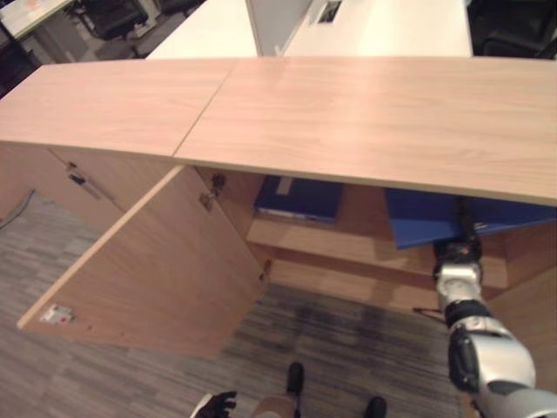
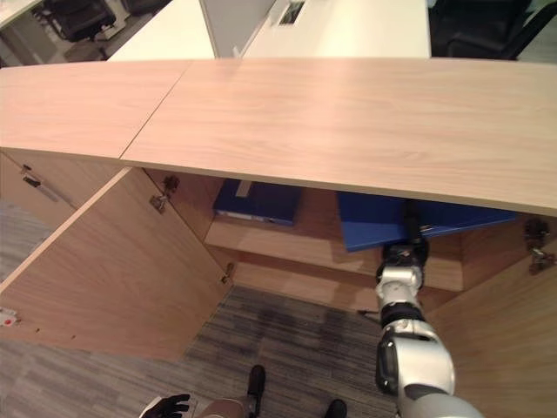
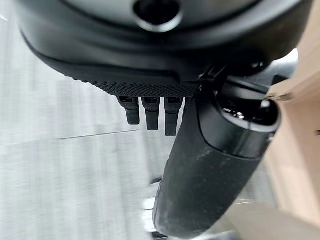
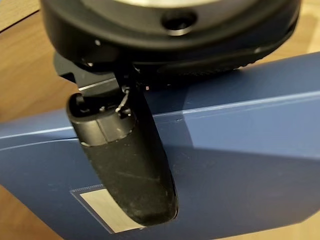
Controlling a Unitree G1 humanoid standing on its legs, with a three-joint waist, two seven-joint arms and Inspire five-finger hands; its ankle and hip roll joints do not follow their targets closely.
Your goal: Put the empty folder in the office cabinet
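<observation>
A blue folder [image 1: 426,222] lies tilted on the upper shelf [image 1: 331,239] of the open wooden office cabinet, its near corner past the shelf edge. My right arm reaches in under the cabinet top [image 1: 348,113]. In the right wrist view my right hand's thumb [image 4: 130,165] lies pressed on the folder's [image 4: 240,165] cover beside a white label, pinching it; the fingers are hidden behind it. A second blue folder [image 1: 300,198] lies flat further left on the same shelf. My left hand [image 1: 218,405] hangs low over the carpet, fingers [image 3: 150,112] relaxed, holding nothing.
The cabinet's left door [image 1: 157,261] swings wide open towards me, and the right door [image 2: 513,331] stands open by my right arm. A closed cabinet door [image 1: 78,178] lies further left. White desks [image 1: 218,26] and dark office chairs [image 1: 113,17] stand behind the cabinet.
</observation>
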